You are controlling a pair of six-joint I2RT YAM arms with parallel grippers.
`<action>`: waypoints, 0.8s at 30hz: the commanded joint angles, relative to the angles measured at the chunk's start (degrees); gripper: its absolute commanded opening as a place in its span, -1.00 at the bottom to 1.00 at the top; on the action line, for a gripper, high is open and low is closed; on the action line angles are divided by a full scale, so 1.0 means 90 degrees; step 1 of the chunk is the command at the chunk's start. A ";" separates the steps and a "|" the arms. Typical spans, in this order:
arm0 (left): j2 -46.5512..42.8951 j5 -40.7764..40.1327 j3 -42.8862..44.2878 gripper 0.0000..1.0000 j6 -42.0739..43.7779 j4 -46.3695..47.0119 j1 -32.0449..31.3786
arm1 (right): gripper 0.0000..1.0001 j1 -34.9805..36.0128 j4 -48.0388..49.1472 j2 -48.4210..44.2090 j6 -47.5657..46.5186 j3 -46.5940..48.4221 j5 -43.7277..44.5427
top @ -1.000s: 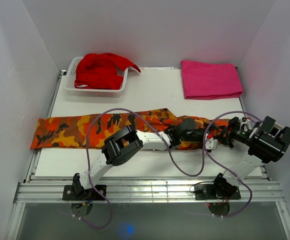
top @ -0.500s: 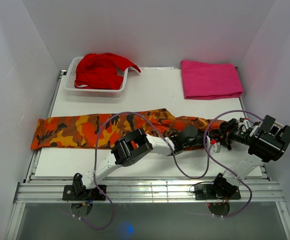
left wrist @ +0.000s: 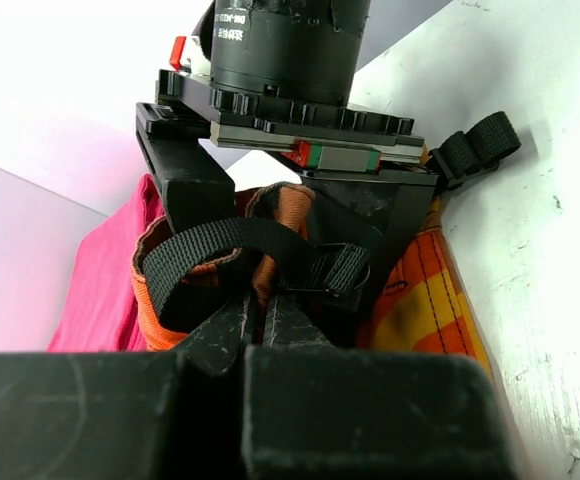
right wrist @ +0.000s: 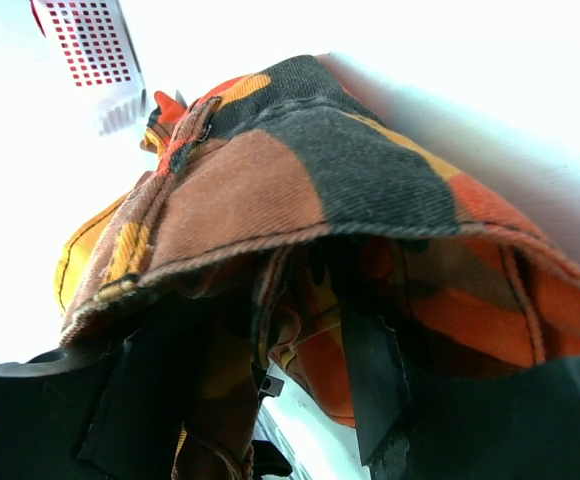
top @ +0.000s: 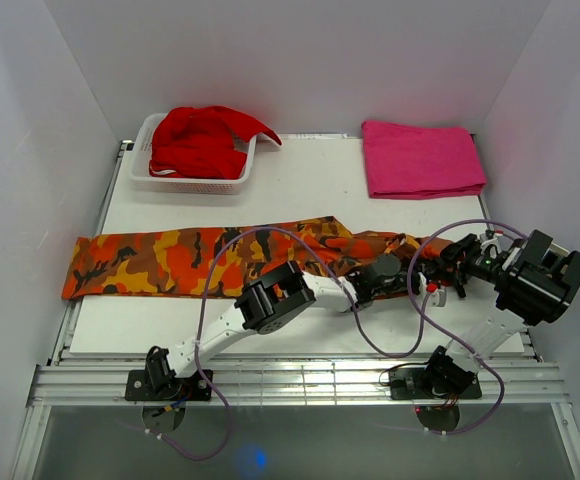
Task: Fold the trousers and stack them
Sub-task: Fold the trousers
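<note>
- I see the long camouflage trousers (top: pixel 170 262), in orange, red, yellow and black cloth. They lie as one flat band across the middle of the top view, on the white table (top: pixel 300 190).
- The leg end reaches the left edge of the table. The other end lies right of centre, under the two pincers.
- The left pincer (top: pixel 402 275) is low on that right end of the trousers. In its own camera its fingers are pressed together (left wrist: pixel 267 315) and pinch a fold of the orange cloth, just where a black strap crosses.
- The right pincer (top: pixel 434 268) meets the same end from the right, just beside the left one.
- In the right wrist camera the fingers of this pincer (right wrist: pixel 270 390) stand apart. The camouflage cloth hangs over them and between them, and I do not see them pressing it.
- At the upper left of the top view, a white plastic basket (top: pixel 142 165) holds a plain red garment (top: pixel 200 140).
- At the upper right lies a folded pink cloth (top: pixel 420 158), well apart from the trousers.
</note>
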 commanded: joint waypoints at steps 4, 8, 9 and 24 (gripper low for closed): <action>-0.1093 -0.0806 -0.0050 -1.00 0.0124 0.1627 0.0924 | 0.30 0.0070 -0.1524 0.0029 -0.1586 -0.0298 0.0198; -0.1689 -0.0122 -0.1231 -1.00 -0.0373 0.1987 0.0924 | 0.33 0.0002 -0.2052 -0.0020 -0.2116 0.0093 -0.0428; -0.1932 0.0083 -0.1698 -1.00 -0.0587 0.2046 0.0914 | 0.32 -0.0008 -0.2043 -0.0059 -0.2068 0.0200 -0.0458; -0.2257 0.0322 -0.2504 -1.00 -0.0785 0.1871 0.0787 | 0.27 -0.0066 -0.2287 -0.0186 -0.1959 0.0680 0.0048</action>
